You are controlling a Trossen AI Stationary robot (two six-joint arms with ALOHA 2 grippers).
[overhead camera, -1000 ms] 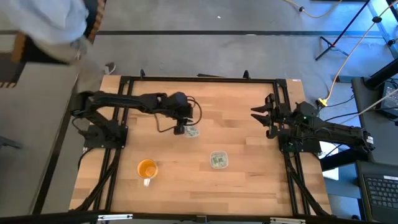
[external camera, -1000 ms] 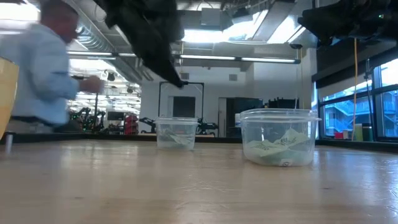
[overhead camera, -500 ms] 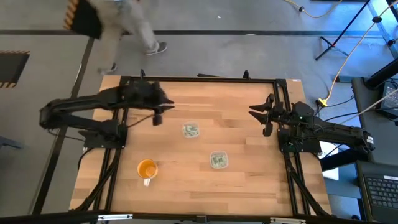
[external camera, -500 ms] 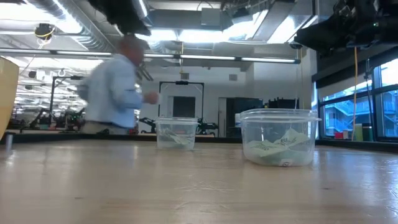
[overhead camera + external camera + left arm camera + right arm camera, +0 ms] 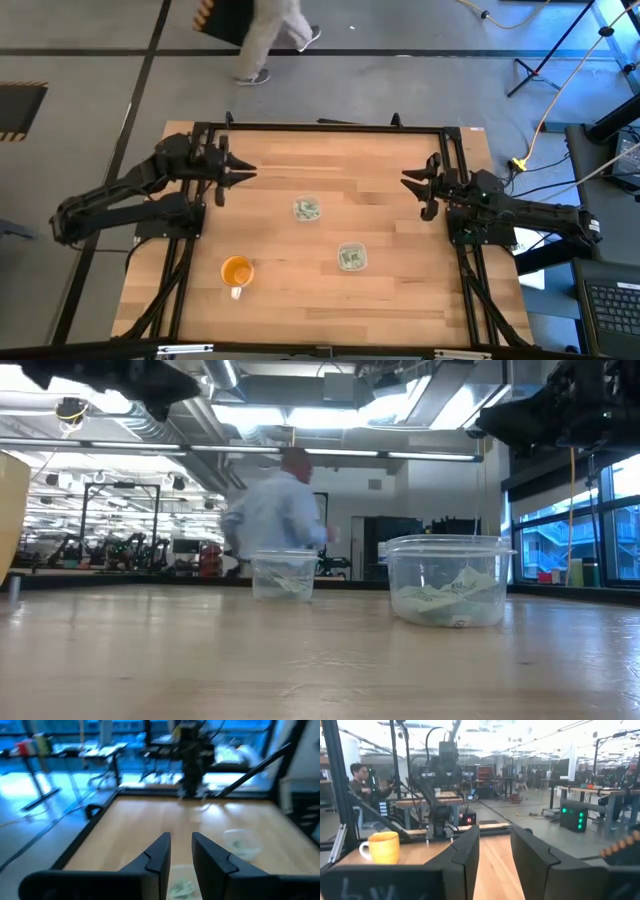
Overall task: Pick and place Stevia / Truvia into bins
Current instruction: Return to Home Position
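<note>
Two clear cups stand mid-table: one nearer the far edge (image 5: 307, 209) (image 5: 283, 574) (image 5: 180, 887), one nearer the near edge (image 5: 351, 256) (image 5: 450, 580) (image 5: 240, 844). Pale green and white packets lie inside both; I see none loose on the wood. My left gripper (image 5: 235, 175) (image 5: 181, 855) hangs open above the table's far left part, well left of the cups and pointing toward them. My right gripper (image 5: 412, 182) (image 5: 495, 850) is open near the table's right edge, facing left, away from both cups.
An orange cup with a handle (image 5: 236, 270) (image 5: 382, 847) stands near the table's near left corner. A person (image 5: 270, 30) (image 5: 275, 520) walks past beyond the far edge. Bare wood lies between the cups and both arms.
My left gripper has drawn back from over the far cup toward the table's left and far edge, rising as it went. The cups have stayed in place. The person behind the table has walked from left to right.
</note>
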